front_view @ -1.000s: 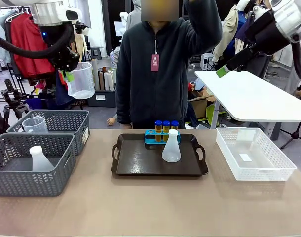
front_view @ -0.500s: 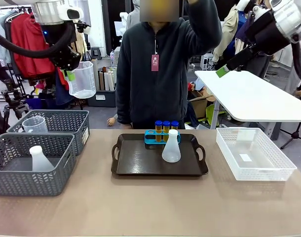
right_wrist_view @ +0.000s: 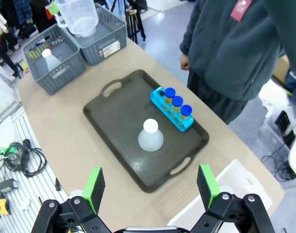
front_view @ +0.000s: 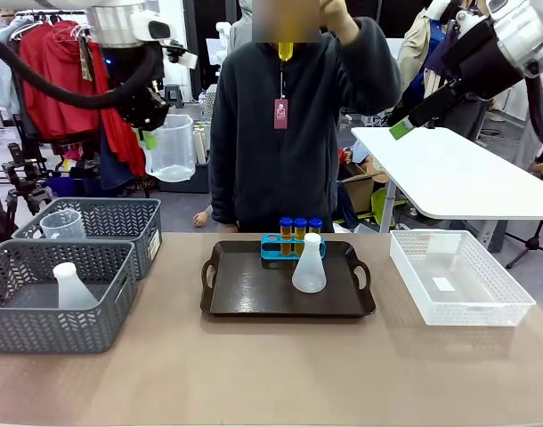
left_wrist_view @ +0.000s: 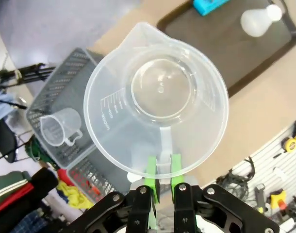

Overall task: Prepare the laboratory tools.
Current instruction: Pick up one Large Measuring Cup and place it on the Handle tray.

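Left claw (left_wrist_view: 162,167) is pinched shut on the handle of the measuring beaker (front_view: 171,147), high over the grey baskets (front_view: 102,218). Right claw (right_wrist_view: 150,185) hangs wide open, empty. Flask (front_view: 309,265) and three tubes (front_view: 300,226) already sit on the tray (front_view: 254,289); the beaker probably goes there next.

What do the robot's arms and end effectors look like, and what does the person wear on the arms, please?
The left arm and right arm are white and rounded; a thick black cable runs along the left. The left end effector and right end effector are black, with two fingers bearing bright green pads. The person's sleeve is dark grey fleece.
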`<action>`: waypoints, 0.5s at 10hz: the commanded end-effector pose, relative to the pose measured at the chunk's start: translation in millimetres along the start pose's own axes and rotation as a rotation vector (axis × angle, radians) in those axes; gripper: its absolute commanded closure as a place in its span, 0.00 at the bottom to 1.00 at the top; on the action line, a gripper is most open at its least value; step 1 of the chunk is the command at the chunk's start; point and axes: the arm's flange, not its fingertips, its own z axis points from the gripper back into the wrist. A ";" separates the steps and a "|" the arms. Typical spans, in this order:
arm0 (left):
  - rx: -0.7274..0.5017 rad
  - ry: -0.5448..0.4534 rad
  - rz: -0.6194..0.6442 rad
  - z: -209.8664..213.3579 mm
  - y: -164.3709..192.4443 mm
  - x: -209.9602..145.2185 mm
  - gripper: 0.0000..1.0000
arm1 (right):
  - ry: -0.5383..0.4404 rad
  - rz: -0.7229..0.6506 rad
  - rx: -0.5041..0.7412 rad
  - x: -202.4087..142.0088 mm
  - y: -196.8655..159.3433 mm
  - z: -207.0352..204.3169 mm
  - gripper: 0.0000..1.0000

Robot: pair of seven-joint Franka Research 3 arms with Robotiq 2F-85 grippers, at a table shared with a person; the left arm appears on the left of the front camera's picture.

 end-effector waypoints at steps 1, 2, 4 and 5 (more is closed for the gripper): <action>-0.006 0.049 -0.083 -16.4 -4.5 21.0 1.00 | -0.020 -0.001 0.018 -0.7 -0.3 -0.6 0.00; -0.040 0.076 -0.116 -33.2 -14.4 30.1 1.00 | -0.020 -0.001 0.018 -0.7 -0.3 -0.6 0.00; -0.064 0.108 -0.154 -49.6 -27.8 38.7 1.00 | -0.020 -0.001 0.018 -0.7 -0.3 -0.6 0.00; -0.066 0.110 -0.158 -50.4 -30.7 40.2 1.00 | -0.020 -0.001 0.018 -0.7 -0.3 -0.6 0.00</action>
